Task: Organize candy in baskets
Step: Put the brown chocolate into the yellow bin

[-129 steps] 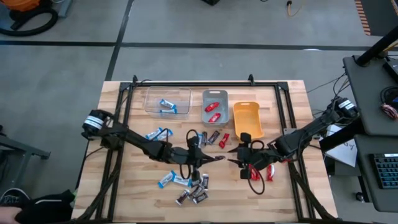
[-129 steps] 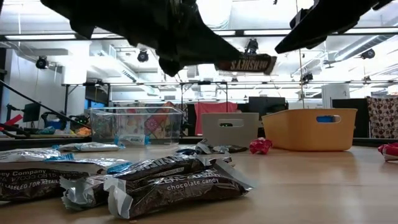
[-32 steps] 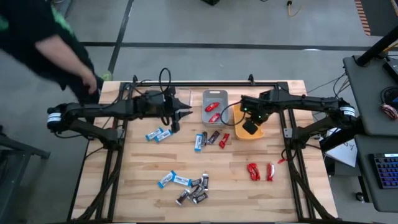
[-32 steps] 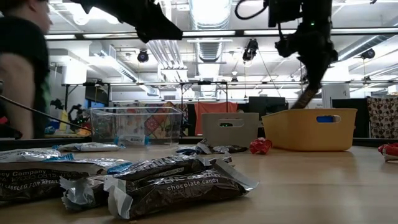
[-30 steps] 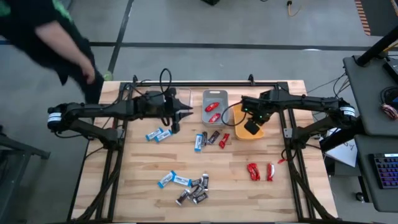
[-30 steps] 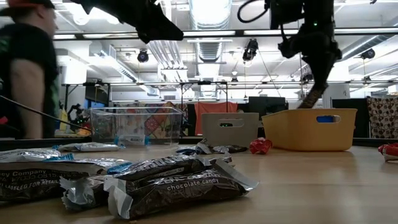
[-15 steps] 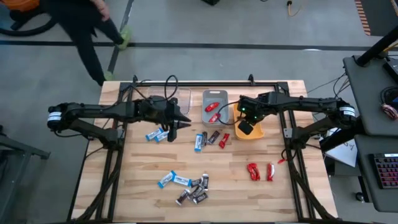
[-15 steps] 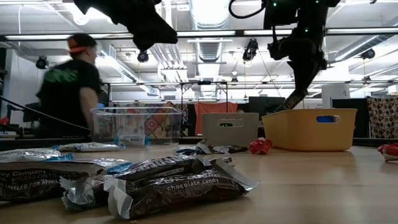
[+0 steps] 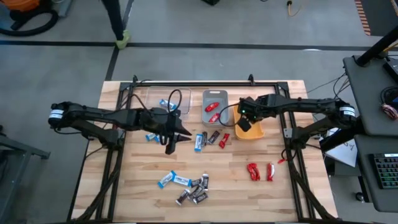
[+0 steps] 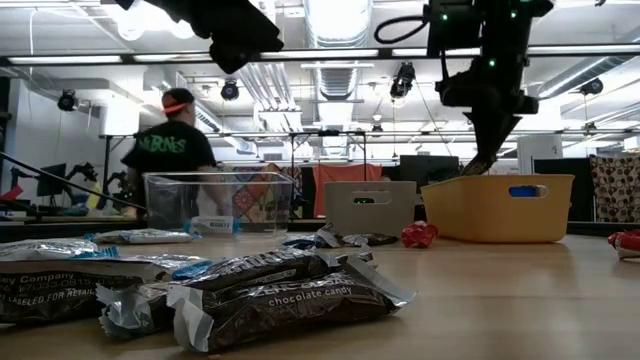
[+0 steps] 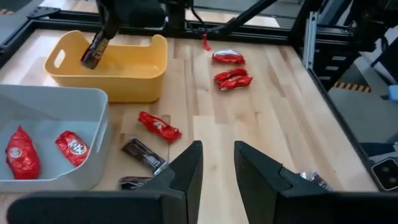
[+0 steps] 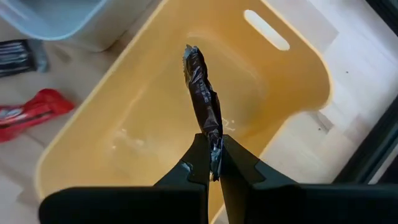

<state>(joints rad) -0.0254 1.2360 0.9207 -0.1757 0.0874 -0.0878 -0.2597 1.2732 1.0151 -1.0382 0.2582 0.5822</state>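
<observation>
Our right gripper (image 12: 211,163) pinches a dark bar (image 12: 204,102) by its end, hanging over the open yellow bin (image 12: 292,93), whose floor looks bare. In the high view that bin (image 9: 254,127) sits at 1 o'clock from table centre, the grey bin (image 9: 215,96) just beside it holding two red candies (image 11: 73,147). Our left gripper (image 9: 175,138), fingers (image 11: 186,171) narrowly apart and empty, hovers at 10 o'clock near loose blue bars (image 9: 152,135), probably above the wood. Bare table lies toward 4 o'clock, beyond two red pieces (image 9: 254,171).
</observation>
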